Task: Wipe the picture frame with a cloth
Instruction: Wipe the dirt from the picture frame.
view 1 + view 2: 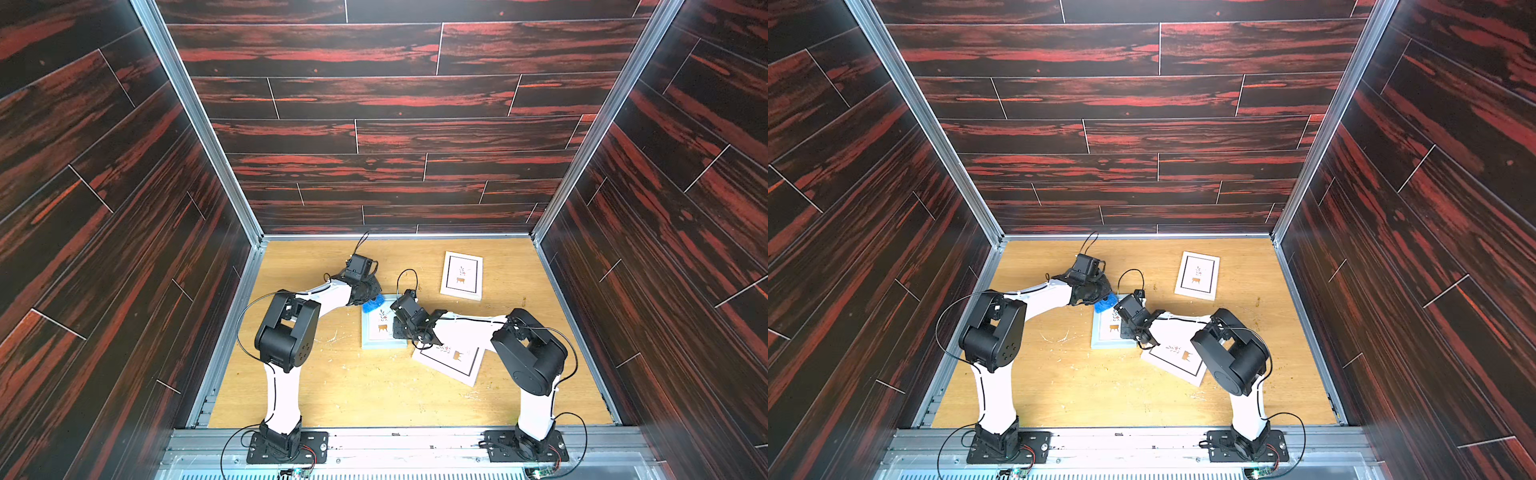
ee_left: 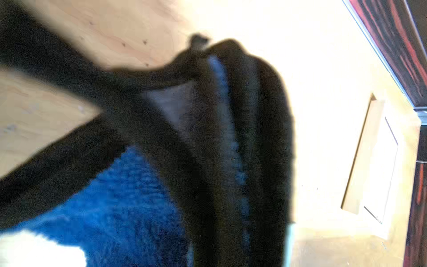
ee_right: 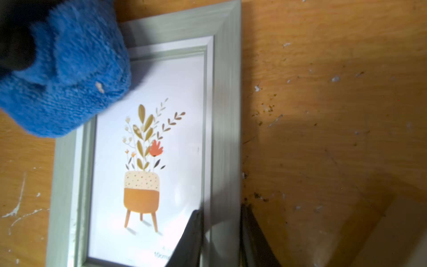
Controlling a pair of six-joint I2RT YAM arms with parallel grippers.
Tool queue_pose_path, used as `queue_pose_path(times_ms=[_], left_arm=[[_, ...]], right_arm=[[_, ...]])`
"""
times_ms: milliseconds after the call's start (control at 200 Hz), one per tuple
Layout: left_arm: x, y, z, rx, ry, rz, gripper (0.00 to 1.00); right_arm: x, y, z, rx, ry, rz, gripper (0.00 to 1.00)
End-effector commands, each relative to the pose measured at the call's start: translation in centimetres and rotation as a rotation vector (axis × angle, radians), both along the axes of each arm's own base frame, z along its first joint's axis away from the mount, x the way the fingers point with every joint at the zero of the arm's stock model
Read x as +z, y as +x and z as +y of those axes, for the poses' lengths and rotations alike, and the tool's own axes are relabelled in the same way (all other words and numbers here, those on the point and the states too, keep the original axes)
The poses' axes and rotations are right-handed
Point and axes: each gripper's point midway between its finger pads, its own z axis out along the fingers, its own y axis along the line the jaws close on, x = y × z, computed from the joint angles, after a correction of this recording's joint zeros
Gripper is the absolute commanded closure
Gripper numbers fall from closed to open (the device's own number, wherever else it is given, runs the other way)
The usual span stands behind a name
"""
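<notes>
Cloth [image 1: 372, 302] — bunching into a blue wad with black trim trailing, hanging right under the left gripper [image 1: 369, 296]. Pinching that wad with jaws pressed together, fingertips lost in the pile. Pressing the cloth [image 3: 67, 69] onto the far corner of the frame [image 1: 380, 332] on the left arm's side, covering part of the green rail and a bit of the glass. Lying flat on the table [image 1: 332, 386], frame showing a potted-plant print. Clamping the frame's opposite long rail, toward its near end, with the right gripper [image 3: 221, 240] — one finger on the glass side, one on the outer edge. Keeping well apart from the cloth at that end. Resting farther back, white frame [image 1: 462, 275]; lying just beside the green one and partly under the right arm, second white frame [image 1: 451, 363].
</notes>
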Motion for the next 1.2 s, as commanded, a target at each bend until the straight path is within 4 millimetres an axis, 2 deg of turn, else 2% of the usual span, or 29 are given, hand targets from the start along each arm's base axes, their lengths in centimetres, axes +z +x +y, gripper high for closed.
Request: queue_pose_path(times_ms=[0, 55, 115, 306, 426, 491, 581, 656, 742, 862, 967, 1037, 1192], left_arm=[[-0.9, -1.9, -4.4, -0.106, 0.03, 0.047, 1.0], [-1.2, -2.0, -5.4, -0.122, 0.018, 0.054, 1.0], [-1.4, -2.1, -5.2, -0.118, 0.033, 0.06, 1.0], [-0.2, -2.9, 0.6, -0.07, 0.158, 0.065, 1.0], [0.6, -5.2, 3.4, -0.082, 0.273, 0.096, 1.0], [0.7, -7.0, 3.6, -0.103, 0.286, 0.122, 1.0], [0.1, -9.7, 2.7, -0.154, 0.277, 0.161, 1.0], [-0.5, -10.7, 1.9, -0.186, 0.243, 0.179, 1.0], [-0.3, -9.0, 2.2, -0.182, 0.269, 0.141, 1.0], [0.4, -5.3, 2.9, -0.198, 0.308, 0.155, 1.0], [0.3, -5.1, 3.7, -0.207, 0.38, 0.203, 1.0], [0.5, -6.9, 3.2, -0.227, 0.38, 0.206, 1.0], [-0.5, -13.4, 2.0, -0.298, 0.372, 0.247, 1.0]], right_arm=[[-1.8, -2.2, -1.1, 0.028, -0.067, 0.085, 1.0], [-1.7, -2.2, -1.2, 0.027, -0.072, 0.082, 1.0], [-1.8, -2.2, -1.4, 0.024, -0.081, 0.083, 1.0], [-2.2, -2.3, -1.6, 0.021, -0.085, 0.09, 1.0], [-2.2, -2.2, -1.4, 0.024, -0.081, 0.09, 1.0], [-2.2, -2.2, -1.5, 0.023, -0.086, 0.087, 1.0], [-2.1, -2.1, -1.7, 0.018, -0.093, 0.084, 1.0], [-2.2, -2.2, -1.8, 0.018, -0.095, 0.085, 1.0], [-2.3, -2.3, -1.8, 0.018, -0.092, 0.09, 1.0], [-2.1, -2.2, -1.6, 0.02, -0.086, 0.088, 1.0], [-1.7, -2.1, -1.8, 0.013, -0.092, 0.078, 1.0], [-1.6, -2.0, -2.0, 0.007, -0.097, 0.073, 1.0], [-2.0, -2.3, -2.0, 0.004, -0.085, 0.084, 1.0]])
